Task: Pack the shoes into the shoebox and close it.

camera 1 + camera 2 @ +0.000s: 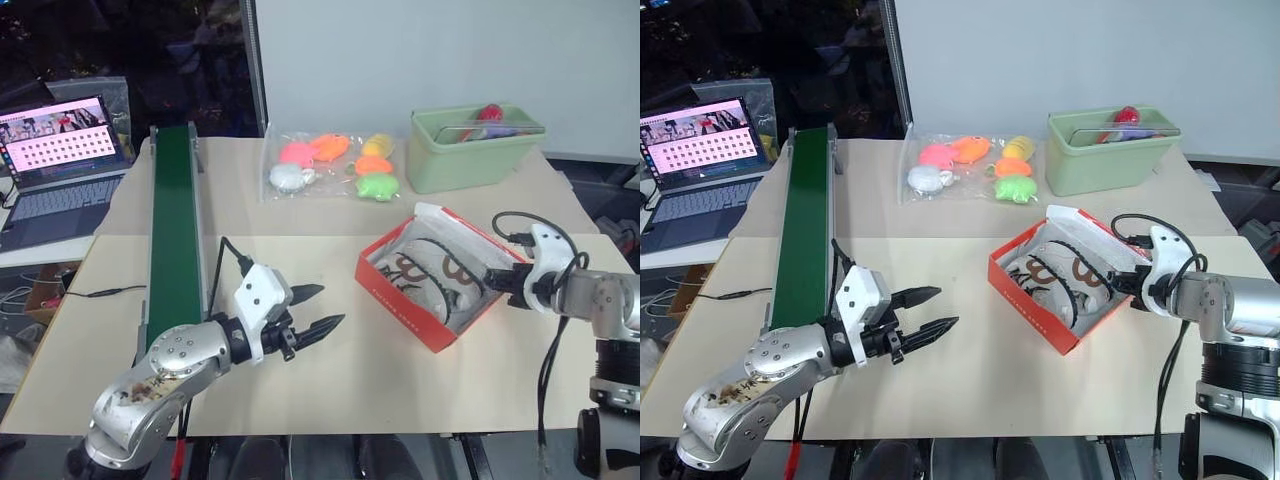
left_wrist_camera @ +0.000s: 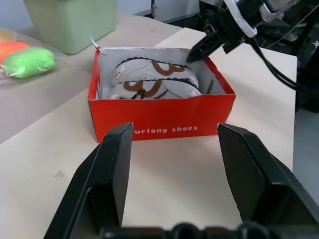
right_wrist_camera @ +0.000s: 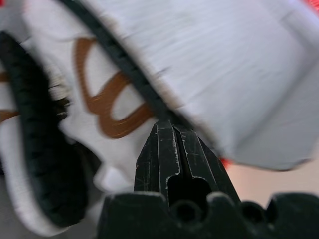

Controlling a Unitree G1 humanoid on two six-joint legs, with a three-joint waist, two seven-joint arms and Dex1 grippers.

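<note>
- Pale green plastic bin (image 1: 470, 150), upper right of the frame, holding red and other coloured items.
- Clear bag of squishy toys (image 1: 335, 165), upper centre, just left of the bin: pink, orange, yellow, green, white.
- Long green conveyor strip (image 1: 175, 230), left, running from top toward bottom.
- Open laptop (image 1: 60, 165), far upper left, screen lit.
- Beige bench (image 1: 380, 370) under everything.
</note>
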